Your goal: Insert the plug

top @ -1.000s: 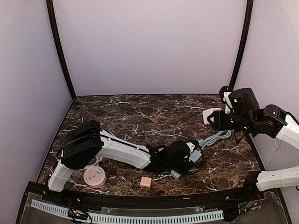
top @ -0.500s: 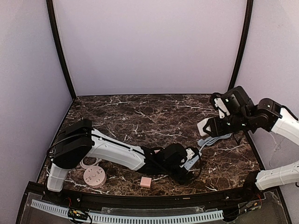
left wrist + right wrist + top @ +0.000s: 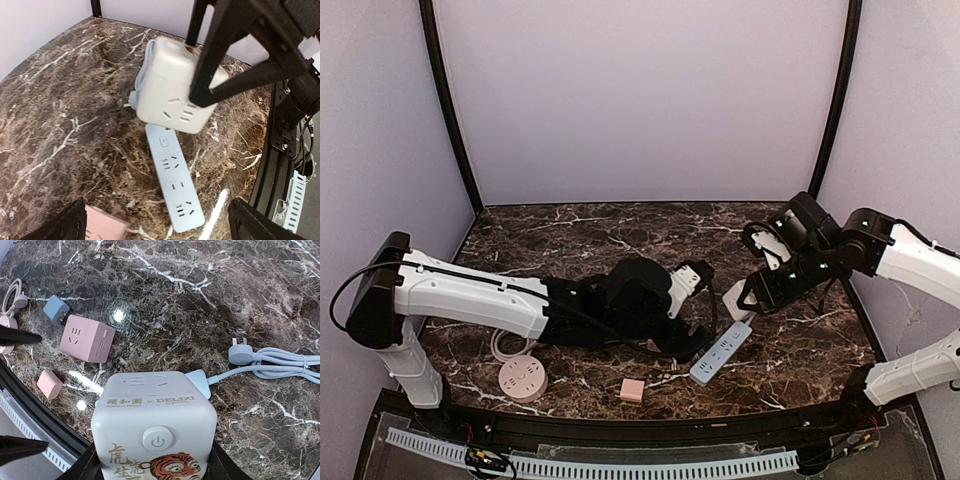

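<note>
- Right gripper [image 3: 152,466]: clamps a white cube [image 3: 155,410] by two opposite sides, with the power button and tiger print facing the wrist camera.
- Cube: hangs tilted off the table [image 3: 620,240], over the far end of a blue strip [image 3: 175,185], with its socket faces turned toward the left wrist camera.
- Left gripper [image 3: 157,204]: jaws spread wide with nothing between them, pointing at the strip and the cube from the near side.
- Strip: lies flat on the marble with its sockets up, near the front edge, between the two arms.
- Plug [image 3: 242,354]: lies on the marble to the right of the cube, apart from it and from the strip, and sits in no socket.
- Cable [image 3: 285,365]: bundled in blue loops just beside the plug, with one strand running back toward the strip's end.
- Pink socket [image 3: 86,338]: rests on the table left of the strip, with a small blue adapter [image 3: 56,308] just beside it.
- Pink block [image 3: 632,390]: sits near the front edge.
- Round socket [image 3: 523,378]: sits at front left by the left arm's base.
</note>
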{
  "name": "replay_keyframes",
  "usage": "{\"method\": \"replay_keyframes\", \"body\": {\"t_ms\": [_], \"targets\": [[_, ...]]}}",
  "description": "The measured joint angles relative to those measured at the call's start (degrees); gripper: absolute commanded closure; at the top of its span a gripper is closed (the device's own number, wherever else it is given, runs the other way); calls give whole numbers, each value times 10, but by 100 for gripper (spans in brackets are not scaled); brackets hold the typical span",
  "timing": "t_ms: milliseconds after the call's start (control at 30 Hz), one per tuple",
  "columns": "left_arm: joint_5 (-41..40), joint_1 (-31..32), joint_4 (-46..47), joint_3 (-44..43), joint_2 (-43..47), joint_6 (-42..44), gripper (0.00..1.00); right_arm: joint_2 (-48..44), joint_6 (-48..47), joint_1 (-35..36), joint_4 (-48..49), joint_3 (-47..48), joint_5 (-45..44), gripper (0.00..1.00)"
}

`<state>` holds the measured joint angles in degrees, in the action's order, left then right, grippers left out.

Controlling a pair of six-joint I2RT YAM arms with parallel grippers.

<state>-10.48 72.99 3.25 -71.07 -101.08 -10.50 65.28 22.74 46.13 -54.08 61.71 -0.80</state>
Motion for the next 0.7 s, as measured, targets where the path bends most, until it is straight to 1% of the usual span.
{"method": "replay_keyframes", "body": {"t_ms": [67, 400, 600, 700], "targets": [[-15, -5, 1, 32, 33, 3, 1, 18, -3, 4, 0, 0, 9, 100], [-73, -53, 6, 189, 186, 19, 1, 91, -16, 50, -14, 2, 0, 100], [-86, -66, 14, 238, 248, 27, 1, 111, -31, 73, -17, 2, -7, 100], [-89, -70, 14, 250, 262, 28, 1, 117, -41, 83, -17, 2, -17, 100]]}}
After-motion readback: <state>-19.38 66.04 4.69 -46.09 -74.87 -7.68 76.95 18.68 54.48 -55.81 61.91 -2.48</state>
